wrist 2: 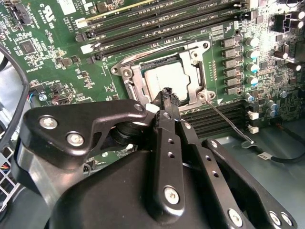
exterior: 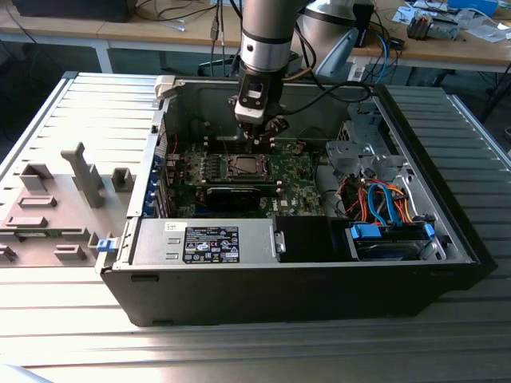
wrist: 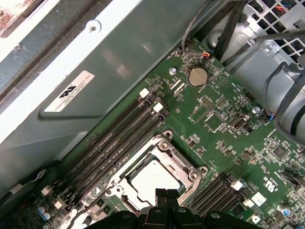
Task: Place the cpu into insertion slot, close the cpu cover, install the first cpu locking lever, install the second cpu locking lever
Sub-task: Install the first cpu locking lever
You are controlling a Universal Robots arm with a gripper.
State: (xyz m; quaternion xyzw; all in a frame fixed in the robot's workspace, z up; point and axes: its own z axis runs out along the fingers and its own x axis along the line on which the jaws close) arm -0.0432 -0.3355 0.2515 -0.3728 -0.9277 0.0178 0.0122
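Grey steel case [exterior: 319, 295] is lying open on its side, so we are reaching straight down to the board [exterior: 299, 182]. Our gripper [wrist 2: 167, 93] — jaws clenched on nothing, likely as a narrow pusher — is hovering at the rim of the slot [wrist 2: 125, 73]. Cover [wrist 2: 195, 71] is lying flat over the seated cpu [wrist 2: 164, 78]; one lever [wrist 2: 226, 119] is sticking out, unlatched.

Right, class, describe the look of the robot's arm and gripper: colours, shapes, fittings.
The arm is a round column, silver-grey with a black band near its lower end. The gripper is matte black: flat, rounded link plates with silver screw heads and narrow fingers.
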